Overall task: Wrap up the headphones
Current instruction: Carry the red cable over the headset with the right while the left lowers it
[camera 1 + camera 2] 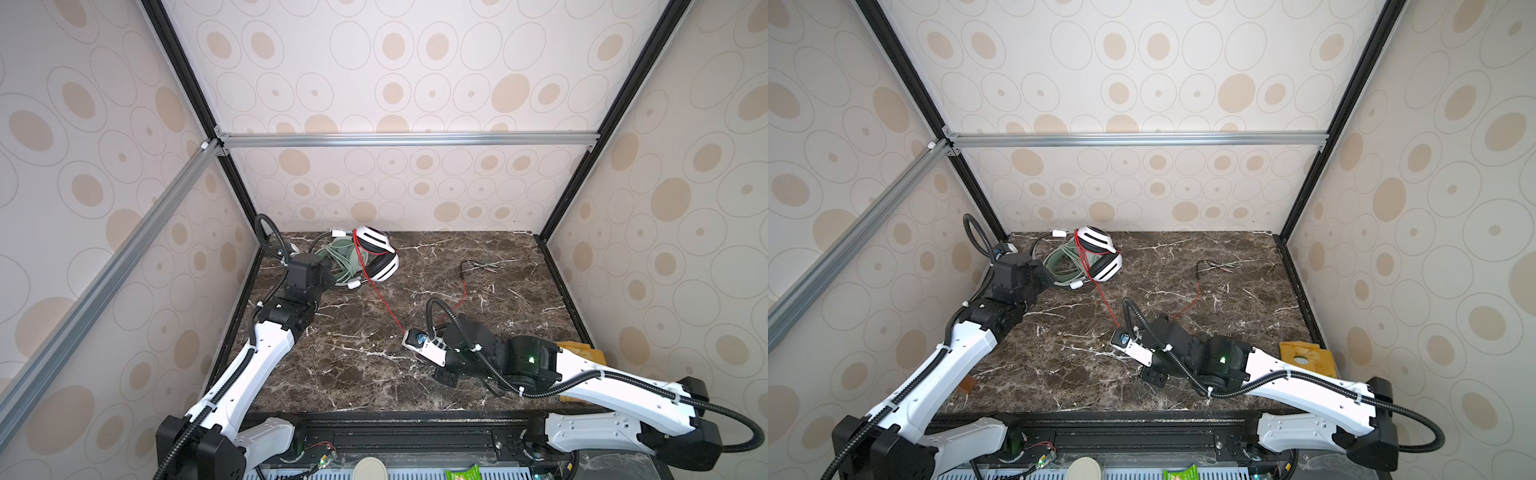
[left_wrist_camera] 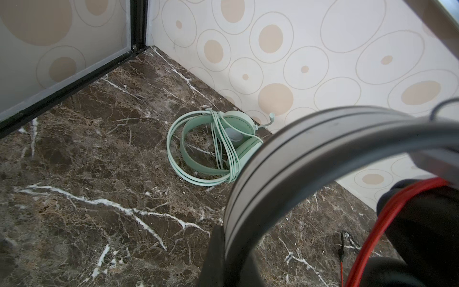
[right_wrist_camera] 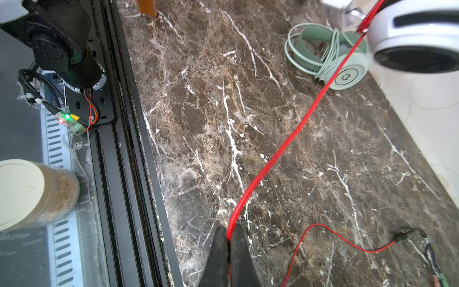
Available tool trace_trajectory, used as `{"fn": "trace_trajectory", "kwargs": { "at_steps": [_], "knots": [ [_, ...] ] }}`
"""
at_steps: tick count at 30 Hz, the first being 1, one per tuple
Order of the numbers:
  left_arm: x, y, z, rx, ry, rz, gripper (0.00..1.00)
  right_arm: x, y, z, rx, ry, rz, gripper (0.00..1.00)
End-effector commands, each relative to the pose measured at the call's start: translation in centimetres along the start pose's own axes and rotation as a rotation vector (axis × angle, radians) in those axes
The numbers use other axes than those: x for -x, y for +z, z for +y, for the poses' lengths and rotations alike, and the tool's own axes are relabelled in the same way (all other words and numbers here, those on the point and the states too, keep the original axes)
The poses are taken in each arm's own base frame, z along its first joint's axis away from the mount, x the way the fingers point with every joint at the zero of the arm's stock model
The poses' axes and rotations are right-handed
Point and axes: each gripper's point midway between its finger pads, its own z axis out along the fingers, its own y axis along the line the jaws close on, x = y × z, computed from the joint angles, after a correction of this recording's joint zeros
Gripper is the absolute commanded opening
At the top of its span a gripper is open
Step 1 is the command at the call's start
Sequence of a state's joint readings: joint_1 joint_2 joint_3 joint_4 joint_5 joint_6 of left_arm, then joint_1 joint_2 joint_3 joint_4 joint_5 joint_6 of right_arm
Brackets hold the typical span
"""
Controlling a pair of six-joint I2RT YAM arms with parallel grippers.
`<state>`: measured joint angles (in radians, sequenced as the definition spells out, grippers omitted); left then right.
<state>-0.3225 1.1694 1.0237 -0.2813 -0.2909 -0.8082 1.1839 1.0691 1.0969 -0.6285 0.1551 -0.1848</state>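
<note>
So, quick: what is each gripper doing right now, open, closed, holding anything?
Left gripper: closed on the headband.
Right gripper: closed on the red cable.

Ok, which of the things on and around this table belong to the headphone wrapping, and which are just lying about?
Job in hand: white-and-black headphones; red cable; mint-green headphones, cable already coiled.

Lying about: yellow packet; cream-lidded jar; green packet.
</note>
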Motion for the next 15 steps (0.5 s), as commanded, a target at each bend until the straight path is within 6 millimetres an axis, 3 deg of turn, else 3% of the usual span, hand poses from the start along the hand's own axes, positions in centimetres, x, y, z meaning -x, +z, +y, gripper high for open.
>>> {"fn": "trace_trajectory", "kwargs": {
  "at_steps": [1, 10, 15],
  "knots": [
    [3.3, -1.4, -3.2, -0.069, -0.006, -0.100, 0.00, 2.1, -2.6, -1.8, -0.080, -0.060, -0.056, 0.00],
    [-0.3, -1.1, -5.9, -0.097, 0.113, -0.043, 0.00, 7.0, -5.9, -5.4, -0.247, -0.162, -0.154, 0.00],
    [-1.7, -1.2, -7.1, -0.123, 0.163, -0.016, 0.00, 9.1, -6.5, -8.1, -0.333, -0.190, -0.160, 0.00]
  ]
}}
